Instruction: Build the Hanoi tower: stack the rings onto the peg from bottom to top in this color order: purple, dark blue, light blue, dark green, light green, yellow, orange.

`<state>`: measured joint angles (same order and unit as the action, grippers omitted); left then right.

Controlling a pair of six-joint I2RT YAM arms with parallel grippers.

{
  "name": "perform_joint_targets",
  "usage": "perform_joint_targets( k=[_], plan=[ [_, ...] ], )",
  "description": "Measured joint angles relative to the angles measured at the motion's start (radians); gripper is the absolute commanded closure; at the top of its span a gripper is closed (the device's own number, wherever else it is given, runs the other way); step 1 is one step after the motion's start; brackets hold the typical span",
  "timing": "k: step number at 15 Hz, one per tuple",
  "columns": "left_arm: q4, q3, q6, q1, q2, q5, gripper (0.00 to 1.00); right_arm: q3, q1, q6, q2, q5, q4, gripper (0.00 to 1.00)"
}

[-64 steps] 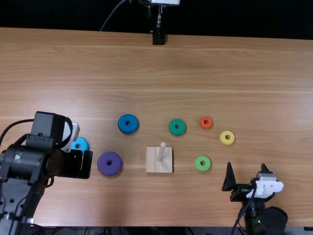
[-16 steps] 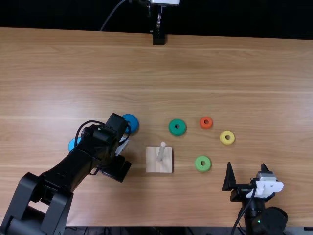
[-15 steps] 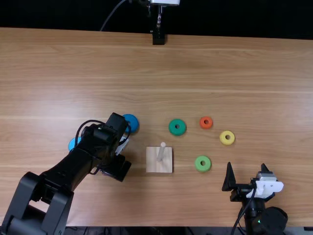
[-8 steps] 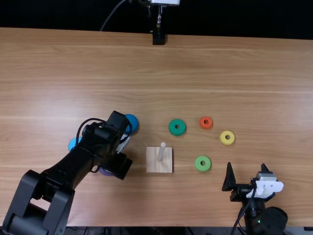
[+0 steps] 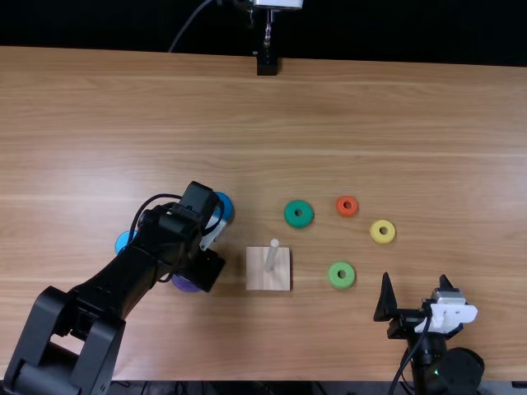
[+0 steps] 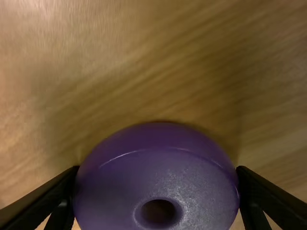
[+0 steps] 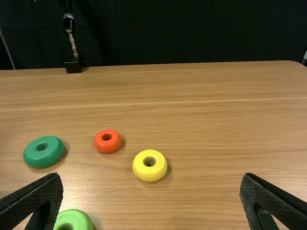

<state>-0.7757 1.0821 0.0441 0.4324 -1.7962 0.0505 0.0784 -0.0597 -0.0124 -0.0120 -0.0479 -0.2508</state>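
In the top view, the left arm stretched from the near side toward two o'clock; the left gripper (image 5: 204, 271) held the purple ring (image 5: 184, 285) between its jaws, at nine o'clock from the peg (image 5: 271, 256). The right gripper (image 5: 416, 278) pointed toward twelve, jaws wide.

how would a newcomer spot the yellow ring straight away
On the wooden table, find the square base with the peg. Right of it in the top view, past the light green ring, lies the yellow ring, the rightmost and bigger than the orange ring.
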Motion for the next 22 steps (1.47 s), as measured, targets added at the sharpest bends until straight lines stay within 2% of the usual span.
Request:
perform_joint_targets(
  k=[5, 8, 11, 19, 22],
  plan=[
    [-0.005, -0.003, 0.01, 0.0, 0.016, 0.037, 1.0, 0.0, 0.0, 0.0, 0.0, 0.0, 0.0, 0.0],
    [-0.164, 0.005, 0.012, 0.0, 0.108, 0.039, 1.0, 0.0, 0.0, 0.0, 0.0, 0.0, 0.0, 0.0],
    [-0.369, 0.13, 0.012, -0.002, 0.181, 0.039, 1.0, 0.0, 0.0, 0.0, 0.0, 0.0, 0.0, 0.0],
    [-0.488, 0.544, 0.007, -0.002, 0.195, 0.042, 1.0, 0.0, 0.0, 0.0, 0.0, 0.0, 0.0, 0.0],
    [-0.629, 0.661, 0.006, -0.001, 0.144, 0.043, 1.0, 0.0, 0.0, 0.0, 0.0, 0.0, 0.0, 0.0]
  ],
)
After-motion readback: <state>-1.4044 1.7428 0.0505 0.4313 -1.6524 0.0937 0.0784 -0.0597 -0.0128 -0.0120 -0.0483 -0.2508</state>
